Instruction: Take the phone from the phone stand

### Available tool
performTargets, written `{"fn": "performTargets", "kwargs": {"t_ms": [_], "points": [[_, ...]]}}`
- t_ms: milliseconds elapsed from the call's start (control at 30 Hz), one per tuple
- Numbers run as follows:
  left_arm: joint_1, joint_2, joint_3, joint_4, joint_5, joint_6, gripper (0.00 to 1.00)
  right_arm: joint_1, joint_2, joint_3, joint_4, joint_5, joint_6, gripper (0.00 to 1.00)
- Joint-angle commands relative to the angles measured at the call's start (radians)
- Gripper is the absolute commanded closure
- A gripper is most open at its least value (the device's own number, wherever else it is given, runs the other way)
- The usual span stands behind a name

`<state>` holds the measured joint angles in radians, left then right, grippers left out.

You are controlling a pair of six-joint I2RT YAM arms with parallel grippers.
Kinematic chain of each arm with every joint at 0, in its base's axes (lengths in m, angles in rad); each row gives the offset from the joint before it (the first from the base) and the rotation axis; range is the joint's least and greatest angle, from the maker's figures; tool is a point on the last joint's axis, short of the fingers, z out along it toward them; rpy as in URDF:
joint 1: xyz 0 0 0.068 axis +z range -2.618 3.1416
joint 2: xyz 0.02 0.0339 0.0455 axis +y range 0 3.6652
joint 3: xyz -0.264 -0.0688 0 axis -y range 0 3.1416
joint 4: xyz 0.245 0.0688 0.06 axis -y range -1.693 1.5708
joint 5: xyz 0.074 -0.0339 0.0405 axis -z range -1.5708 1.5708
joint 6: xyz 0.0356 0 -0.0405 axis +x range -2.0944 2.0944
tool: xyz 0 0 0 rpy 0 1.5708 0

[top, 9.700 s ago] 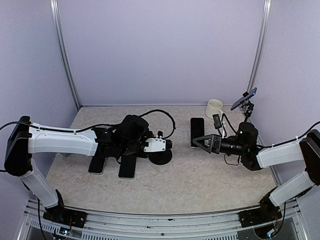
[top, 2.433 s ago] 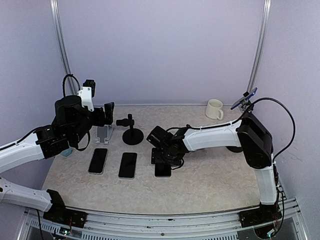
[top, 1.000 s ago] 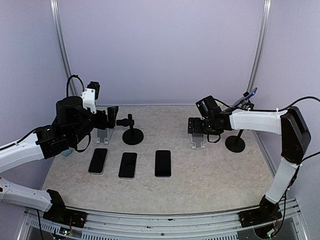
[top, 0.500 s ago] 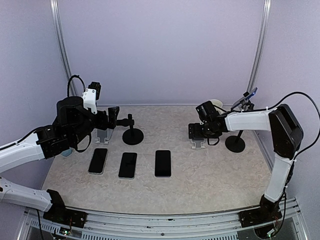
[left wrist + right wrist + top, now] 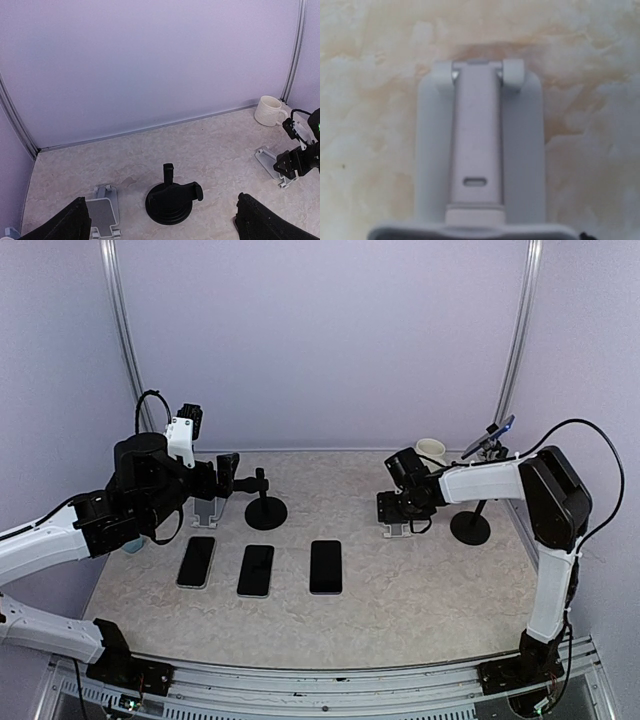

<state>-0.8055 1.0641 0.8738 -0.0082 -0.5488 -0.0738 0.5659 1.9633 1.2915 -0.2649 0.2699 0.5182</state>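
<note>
The right gripper hangs low over the grey stand, whose cradle is bare in the wrist view. None of its fingers show there and the overhead view is too coarse, so I cannot tell whether its jaws are parted or closed. The left gripper is spread wide and holds nothing, raised over the left side of the table. The only phone not lying flat is clipped atop the tall stand, to the right of the right gripper, a little farther back and well above it. Its long axis slants upward toward the right-hand wall. The right arm is by far the nearer, and the coming move probably falls to it: stay low at the grey stand and close there. Room at the tall stand looks tight, with the mug near the phone on its left and the corner post just behind. The marbled top is flat, and three flat phones lie in a row near its middle, with bare surface to their right. The black stand is well apart on the left.
</note>
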Motion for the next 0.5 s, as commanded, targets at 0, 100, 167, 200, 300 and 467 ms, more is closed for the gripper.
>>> {"fn": "performTargets", "kwargs": {"t_ms": [0, 100, 167, 200, 300, 467], "points": [[0.002, 0.003, -0.004, 0.029, 0.004, 0.009, 0.01, -0.008, 0.009, 0.031, -0.001, 0.031, 0.016, 0.24], [0.002, -0.003, -0.005, 0.029, -0.003, 0.008, 0.01, -0.008, 0.006, 0.044, -0.002, 0.027, 0.025, 0.31], [0.002, -0.008, -0.007, 0.03, -0.006, 0.008, 0.01, -0.006, 0.008, 0.06, -0.01, 0.025, 0.029, 0.34], [0.002, -0.011, -0.008, 0.031, -0.007, 0.007, 0.01, -0.006, 0.009, 0.066, -0.014, 0.022, 0.03, 0.36], [0.002, -0.016, -0.013, 0.034, -0.012, 0.006, 0.01, -0.001, 0.005, 0.078, -0.008, 0.011, 0.04, 0.4], [0.002, -0.018, -0.015, 0.038, -0.014, 0.006, 0.01, 0.031, 0.018, 0.137, -0.022, 0.035, 0.052, 0.41]]}}
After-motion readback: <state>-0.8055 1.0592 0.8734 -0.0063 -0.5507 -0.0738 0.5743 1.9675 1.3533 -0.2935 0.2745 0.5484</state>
